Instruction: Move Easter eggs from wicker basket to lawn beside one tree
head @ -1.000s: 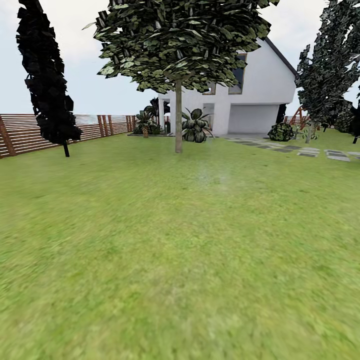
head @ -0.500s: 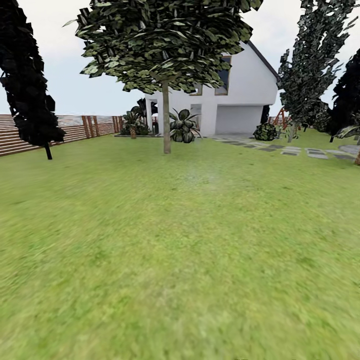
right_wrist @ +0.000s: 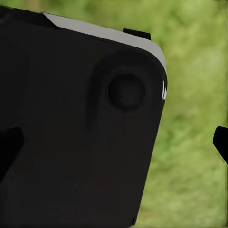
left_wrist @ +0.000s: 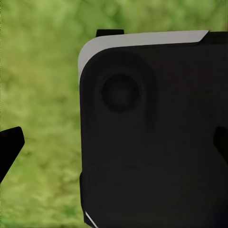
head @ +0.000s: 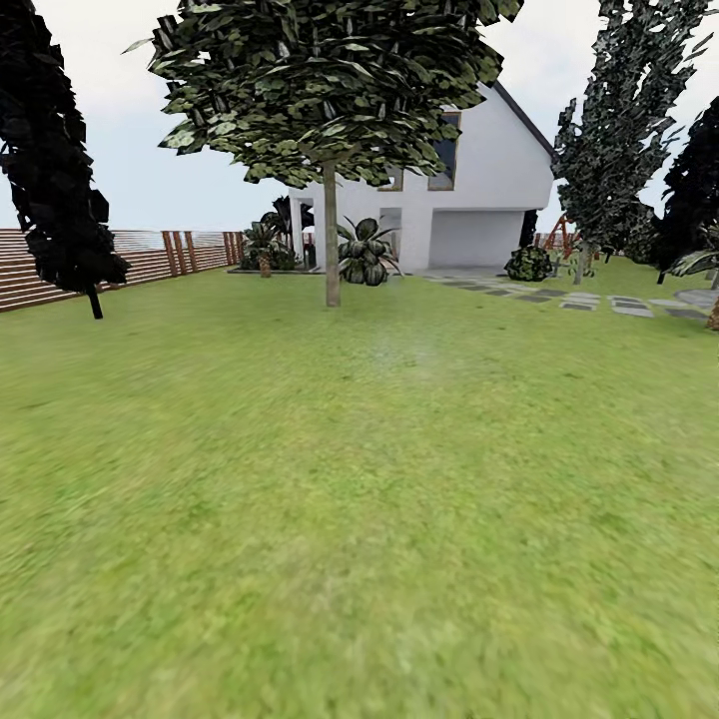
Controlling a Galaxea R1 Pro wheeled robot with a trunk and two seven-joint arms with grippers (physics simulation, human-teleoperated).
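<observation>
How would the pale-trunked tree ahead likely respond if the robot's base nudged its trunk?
The tree would probably stay put: its trunk rises straight from the lawn, apparently rooted. The trunk looks slim under a wide, heavy canopy, so some sway seems plausible. It would hardly roll or tip.

No text, label, brand, number or sign can be read in any of the views. In the head view, the white gabled house [head: 479, 190] in the upper middle of the frame carries no lettering on its plain walls, and none is borne by the brown slatted wooden fence [head: 150, 262] at the left edge. In both wrist views, the black rounded casing [left_wrist: 152, 133] is unmarked.
</observation>
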